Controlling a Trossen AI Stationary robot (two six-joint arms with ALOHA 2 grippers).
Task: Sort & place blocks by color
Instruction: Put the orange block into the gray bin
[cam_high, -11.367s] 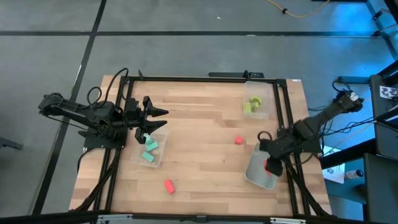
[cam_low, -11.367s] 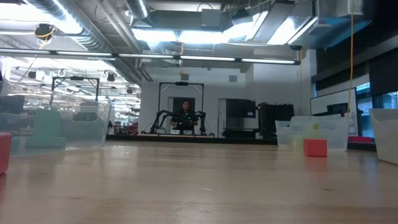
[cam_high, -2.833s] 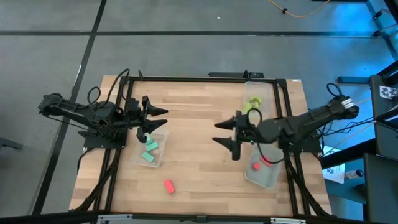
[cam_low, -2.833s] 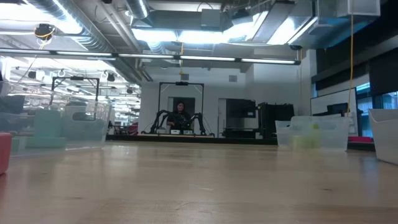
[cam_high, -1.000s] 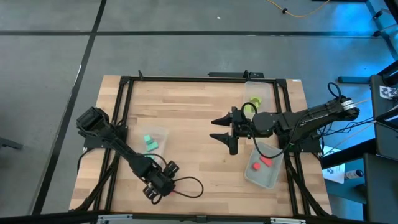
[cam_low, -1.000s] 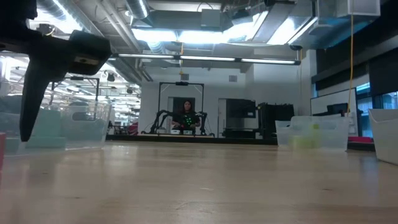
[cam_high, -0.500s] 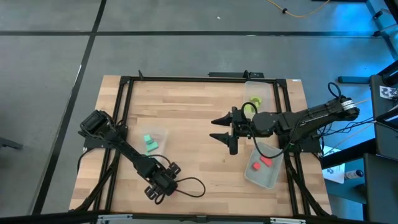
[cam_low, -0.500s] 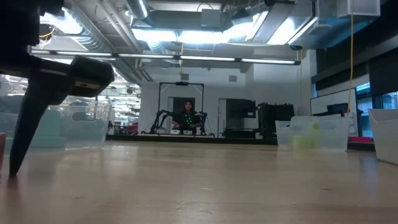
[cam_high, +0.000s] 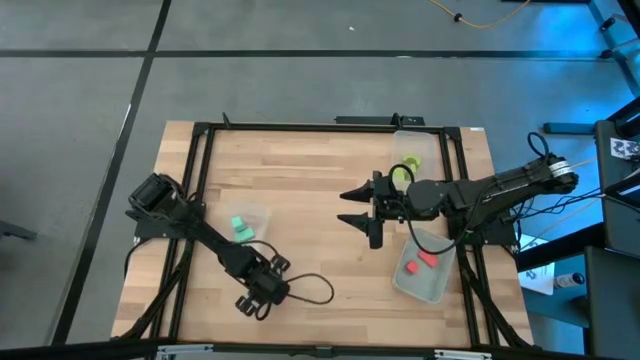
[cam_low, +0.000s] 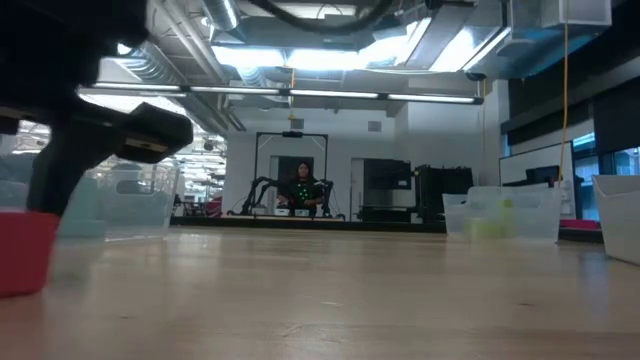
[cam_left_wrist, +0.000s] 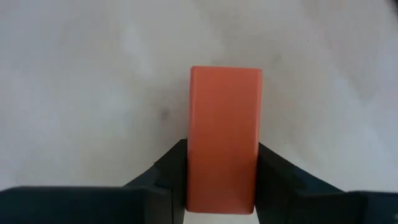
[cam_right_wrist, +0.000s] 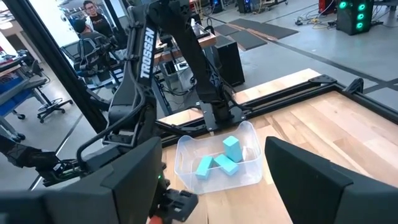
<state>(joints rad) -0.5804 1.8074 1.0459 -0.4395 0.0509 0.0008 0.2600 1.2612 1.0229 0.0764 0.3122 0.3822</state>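
Note:
A red block (cam_left_wrist: 224, 137) lies on the table near its front left, also seen in the low view (cam_low: 25, 265). My left gripper (cam_high: 262, 297) stands over it, shut on it. My right gripper (cam_high: 352, 208) hangs open above the table's middle with nothing between its fingers (cam_right_wrist: 214, 180). Teal blocks (cam_right_wrist: 221, 158) lie in a clear tub (cam_high: 243, 226) at the left. Two red blocks (cam_high: 418, 262) lie in a tub (cam_high: 440, 285) at the right front. Lime blocks (cam_high: 405, 168) lie in a tub (cam_high: 420, 140) at the far right. My left gripper pinches the red block's two long sides (cam_left_wrist: 194, 180) between its two fingers (cam_left_wrist: 171, 171), near one end of the block. The fingers come steeply from above and lie across the block. The block rests flat on the table.
The black frame rail (cam_high: 330, 126) runs around the table's edges. A loose cable (cam_high: 310, 290) loops beside the left gripper. The bare wood between the left and right tubs (cam_high: 310, 200) is open, with the right arm (cam_high: 470, 195) reaching over it from the right.
My left gripper has come down to the table and toward the front edge, onto the red block. The block has shifted slightly on the table.

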